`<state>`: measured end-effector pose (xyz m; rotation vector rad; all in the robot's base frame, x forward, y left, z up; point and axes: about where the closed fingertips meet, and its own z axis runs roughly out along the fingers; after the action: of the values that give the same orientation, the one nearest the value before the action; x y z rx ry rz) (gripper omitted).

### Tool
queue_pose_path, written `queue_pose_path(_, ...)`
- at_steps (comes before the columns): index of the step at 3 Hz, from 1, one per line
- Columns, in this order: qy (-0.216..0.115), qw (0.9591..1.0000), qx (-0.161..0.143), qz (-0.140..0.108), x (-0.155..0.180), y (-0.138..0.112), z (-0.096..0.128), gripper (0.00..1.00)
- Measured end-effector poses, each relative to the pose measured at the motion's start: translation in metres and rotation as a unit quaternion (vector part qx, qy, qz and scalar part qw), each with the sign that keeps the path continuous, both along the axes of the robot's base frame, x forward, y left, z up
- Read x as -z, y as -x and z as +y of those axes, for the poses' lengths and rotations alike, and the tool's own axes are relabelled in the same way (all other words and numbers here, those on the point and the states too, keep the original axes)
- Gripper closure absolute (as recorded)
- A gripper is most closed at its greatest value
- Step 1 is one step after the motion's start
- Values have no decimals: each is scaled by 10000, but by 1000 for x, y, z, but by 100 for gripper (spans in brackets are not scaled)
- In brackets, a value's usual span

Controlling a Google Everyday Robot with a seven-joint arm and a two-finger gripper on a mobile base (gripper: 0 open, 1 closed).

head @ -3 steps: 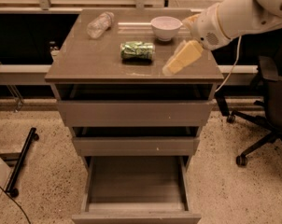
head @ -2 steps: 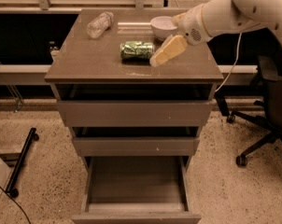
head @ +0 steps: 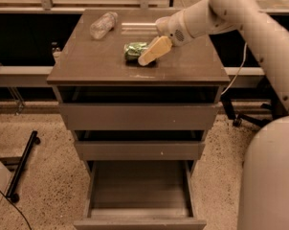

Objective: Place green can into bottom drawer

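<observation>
The green can (head: 133,51) lies on its side near the middle of the cabinet top (head: 96,66). My gripper (head: 151,53) reaches in from the right, its pale fingers (head: 154,51) right over the can's right end and hiding part of it. The bottom drawer (head: 139,195) is pulled out toward me and nothing shows inside it.
A clear plastic bottle (head: 103,25) lies at the back left of the cabinet top. My arm hides the back right of the top. The two upper drawers (head: 137,116) are partly pulled out. An office chair base (head: 245,116) stands to the right, a black bar (head: 22,164) on the floor at left.
My gripper has moved a short way left and down, from just right of the can to the can. The white bowl seen earlier is now hidden behind my arm. The can has not moved.
</observation>
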<state>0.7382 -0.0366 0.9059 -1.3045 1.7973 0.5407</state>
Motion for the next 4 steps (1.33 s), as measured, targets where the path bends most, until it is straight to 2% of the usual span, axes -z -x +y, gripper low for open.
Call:
queue_pose_path(1, 11, 9997, -136, 203, 16, -20, 16, 0)
queue_pose_path(2, 29, 9984, -202, 520, 41, -35, 27, 3)
queue_pose_path(3, 22, 9971, -185, 739, 57, -41, 31, 25)
queue_pose_path(4, 65, 9966, -141, 810, 61, -42, 28, 49)
